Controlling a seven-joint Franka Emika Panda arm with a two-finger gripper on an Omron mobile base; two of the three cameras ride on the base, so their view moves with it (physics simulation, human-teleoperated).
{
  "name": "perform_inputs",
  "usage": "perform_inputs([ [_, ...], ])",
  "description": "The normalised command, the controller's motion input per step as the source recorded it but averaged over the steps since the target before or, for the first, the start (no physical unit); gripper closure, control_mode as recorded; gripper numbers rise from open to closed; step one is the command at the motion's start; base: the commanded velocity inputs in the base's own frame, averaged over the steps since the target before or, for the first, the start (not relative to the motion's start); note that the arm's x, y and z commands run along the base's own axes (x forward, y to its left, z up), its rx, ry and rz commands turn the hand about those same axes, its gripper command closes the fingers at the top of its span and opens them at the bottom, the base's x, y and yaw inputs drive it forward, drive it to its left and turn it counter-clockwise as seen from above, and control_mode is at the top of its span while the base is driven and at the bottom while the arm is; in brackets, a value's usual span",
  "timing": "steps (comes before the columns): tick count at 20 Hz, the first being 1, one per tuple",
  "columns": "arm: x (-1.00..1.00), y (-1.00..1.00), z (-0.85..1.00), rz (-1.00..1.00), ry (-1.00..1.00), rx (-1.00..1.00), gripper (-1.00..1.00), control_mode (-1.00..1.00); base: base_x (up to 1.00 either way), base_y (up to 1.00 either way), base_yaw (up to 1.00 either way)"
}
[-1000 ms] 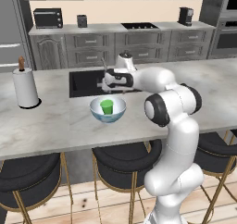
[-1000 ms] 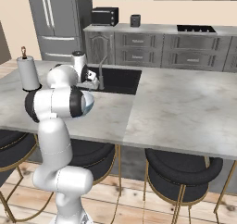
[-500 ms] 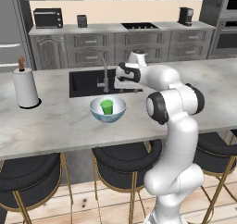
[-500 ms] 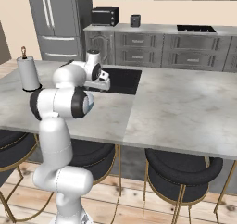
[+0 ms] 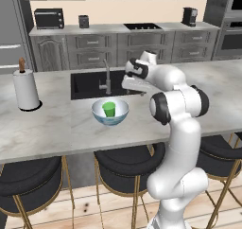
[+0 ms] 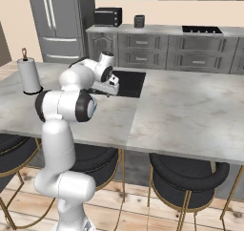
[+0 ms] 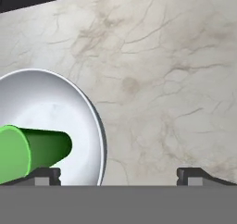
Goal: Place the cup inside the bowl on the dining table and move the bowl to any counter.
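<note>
One step remains: you must carry the wide, pale blue patterned bowl [image 5: 109, 112] off the veined grey-white marble worktop [image 5: 56, 124]. The small bright green tumbler [image 5: 109, 109] stands upright inside it. Your tool [image 7: 118, 174] hovers above, jaws spread, gripping nothing. A hasty rim grasp could tilt the bowl and spill the tumbler.
</note>
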Motion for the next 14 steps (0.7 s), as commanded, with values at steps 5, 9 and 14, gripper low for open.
perform_inputs([
  [5,0.00,0.00,0.00,0.00,0.11,0.11,-1.00,-1.00,0.00,0.00,0.00],
  [9,0.00,0.00,0.00,0.04,0.12,0.10,-1.00,-1.00,0.00,0.00,0.00],
  [14,0.04,-0.01,0.00,0.11,0.07,0.02,-1.00,-1.00,0.00,0.00,0.00],
])
